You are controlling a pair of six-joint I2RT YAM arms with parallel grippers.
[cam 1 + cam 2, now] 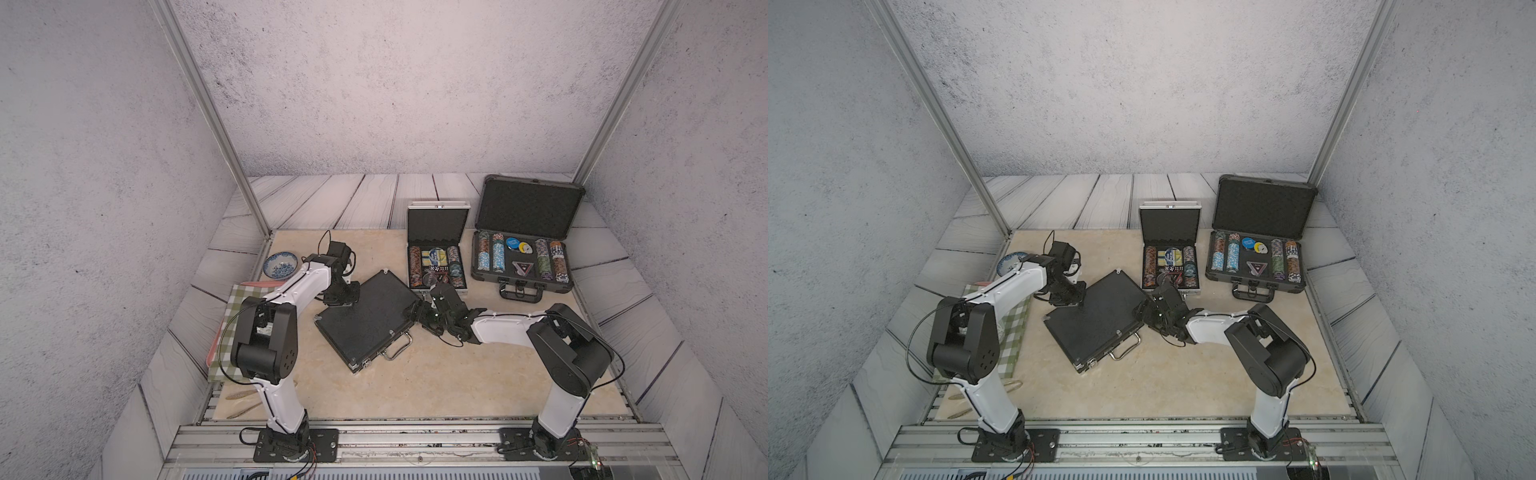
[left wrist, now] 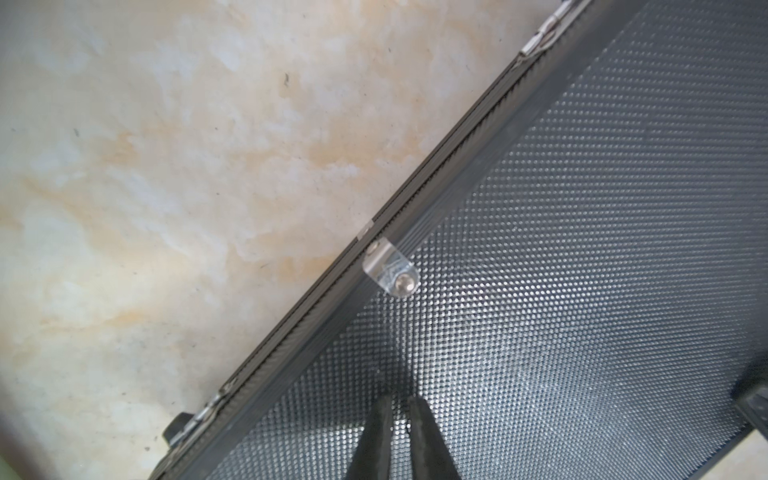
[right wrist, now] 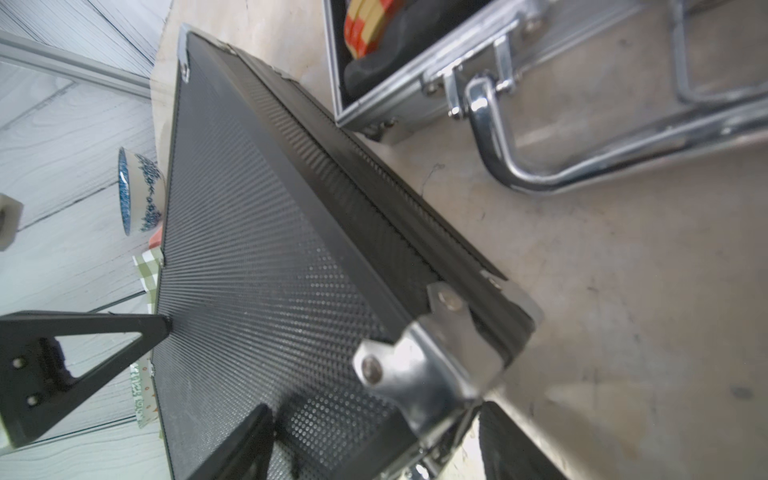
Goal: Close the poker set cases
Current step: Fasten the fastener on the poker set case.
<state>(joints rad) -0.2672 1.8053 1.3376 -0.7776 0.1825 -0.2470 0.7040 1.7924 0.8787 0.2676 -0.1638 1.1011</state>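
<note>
The black flat case (image 1: 365,322) lies shut, turned at an angle, mid-table. My left gripper (image 1: 337,302) is shut with nothing in it, and its tips (image 2: 401,399) rest on the dimpled lid near the hinge edge. My right gripper (image 1: 411,313) stands open at the case's right corner (image 3: 436,374). One finger (image 3: 249,444) lies over the lid, the other (image 3: 511,444) beside the corner. The silver case (image 1: 437,224) and the larger dark-grey case (image 1: 530,208) stand open behind, lids upright, with chips inside.
A blue-patterned bowl (image 1: 281,264) and a green checked cloth (image 1: 232,307) lie at the left. Two wooden utensils (image 1: 243,401) lie near the front-left edge. The silver case's handle (image 3: 498,158) is close to my right gripper. Metal frame posts rise at the back corners.
</note>
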